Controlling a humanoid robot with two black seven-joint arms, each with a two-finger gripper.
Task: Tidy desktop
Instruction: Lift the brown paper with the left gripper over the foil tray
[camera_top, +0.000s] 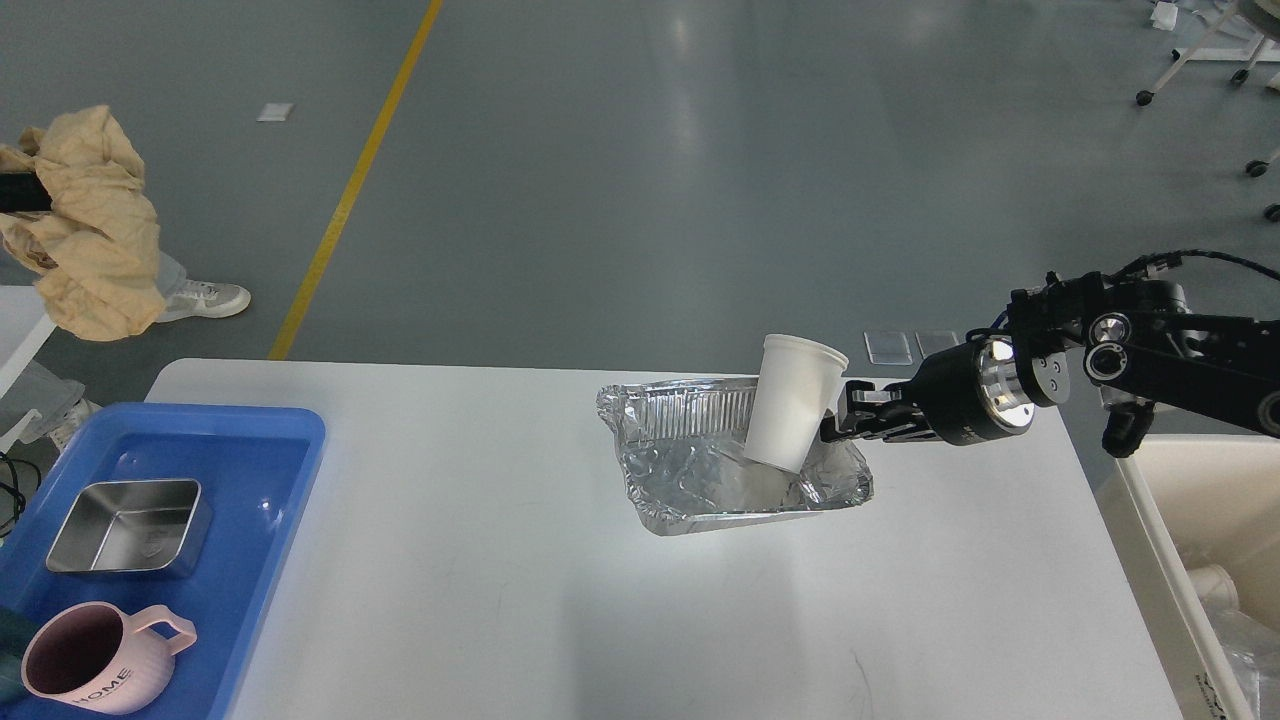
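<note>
The right arm is extended in from the right edge, its forearm angled down and leftward. The right gripper is pointed left and steeply down, below the wrist, and its fingers are closed on the side of a white paper cup. Of the left arm only a dark tip is seen at the upper left edge; its gripper cannot be made out.

Left of our right gripper, the paper cup and foil tray block passage; beyond them the desktop lies bare up to the blue tray.
</note>
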